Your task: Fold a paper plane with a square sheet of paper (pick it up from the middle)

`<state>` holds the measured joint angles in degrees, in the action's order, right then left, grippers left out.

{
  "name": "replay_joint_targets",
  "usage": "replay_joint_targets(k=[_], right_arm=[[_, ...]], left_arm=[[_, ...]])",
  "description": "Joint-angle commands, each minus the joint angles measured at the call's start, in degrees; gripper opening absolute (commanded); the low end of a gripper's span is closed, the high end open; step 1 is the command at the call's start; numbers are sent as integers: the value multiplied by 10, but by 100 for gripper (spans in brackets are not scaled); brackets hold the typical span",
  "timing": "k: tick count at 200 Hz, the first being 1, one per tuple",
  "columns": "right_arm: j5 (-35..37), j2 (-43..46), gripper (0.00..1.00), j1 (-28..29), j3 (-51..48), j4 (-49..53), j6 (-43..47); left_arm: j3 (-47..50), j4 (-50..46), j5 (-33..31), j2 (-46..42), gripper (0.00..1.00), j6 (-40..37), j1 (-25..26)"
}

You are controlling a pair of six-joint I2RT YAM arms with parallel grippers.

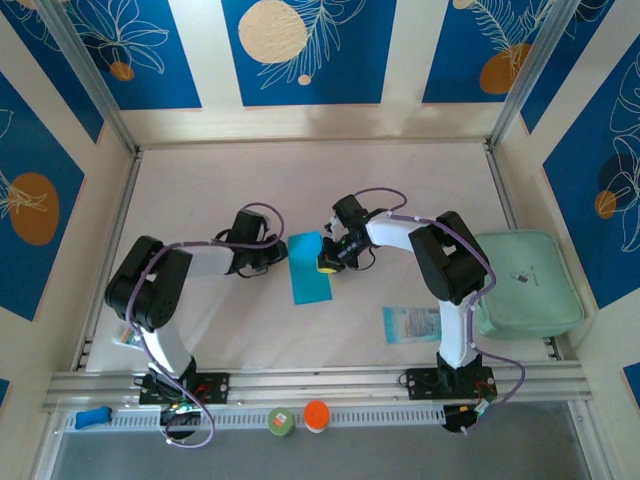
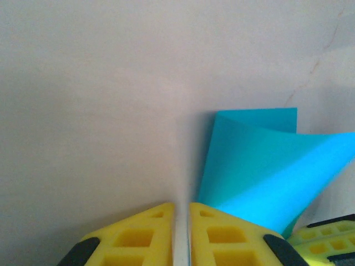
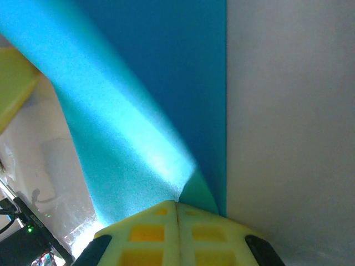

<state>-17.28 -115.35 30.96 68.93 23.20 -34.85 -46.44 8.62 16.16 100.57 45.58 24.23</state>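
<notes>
Clamped in the closed right gripper: the curled-up 12 o'clock end of the thin cyan-turquoise square sheet of paper, lying at table centre. At its 9 o'clock, left gripper narrowed to a slit, nothing visibly held. Risk of a skewed crease or a dragged sheet, with nothing pinning it down. Smooth, springy paper; matte pale table.

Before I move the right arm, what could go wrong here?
1. The right fingers pinch the square sheet of paper at one edge, with the flap curled rather than flat. It may crease crooked or tear.
2. The left fingers sit beside the sheet, not clearly pinning it, so it may slide.
</notes>
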Motion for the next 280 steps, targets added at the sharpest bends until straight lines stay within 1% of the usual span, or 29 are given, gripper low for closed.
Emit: replay_joint_targets(k=[1, 22, 44, 75, 112, 136, 158, 208, 217, 236, 263, 280], right_arm=[[220, -86, 0, -6, -46, 96, 11], [220, -88, 0, -5, -45, 96, 11], [219, -91, 0, -4, -44, 96, 12], [219, -93, 0, -5, -43, 96, 12], [222, -92, 0, -6, -46, 94, 15], [224, -92, 0, -7, -46, 94, 16], [230, -90, 0, -7, -50, 94, 18], [247, -88, 0, -7, -53, 97, 22], [248, -88, 0, -7, -52, 99, 24], [253, -80, 0, -3, -52, 103, 33], [253, -78, 0, 5, -43, 109, 47], [254, -78, 0, 12, -37, 111, 54]], left_arm=[[-19, 5, 34, -21, 15, -17, 0], [-22, 55, 60, -16, 15, 7, 19], [-35, 78, 63, 6, 16, 24, 36], [-60, 54, 44, 51, 15, 28, 39], [-62, 48, 27, 76, 15, 39, 38], [-56, 31, 2, 79, 15, 34, 26], [-46, 24, -5, 78, 15, 31, 9], [-60, -23, -12, 85, 15, -18, -38], [-65, -27, -5, 87, 15, -22, -47], [-63, -14, 30, 82, 15, -16, -61], [-80, -45, 33, 67, 16, -42, -62], [-82, -30, 67, 53, 16, -39, -59]])
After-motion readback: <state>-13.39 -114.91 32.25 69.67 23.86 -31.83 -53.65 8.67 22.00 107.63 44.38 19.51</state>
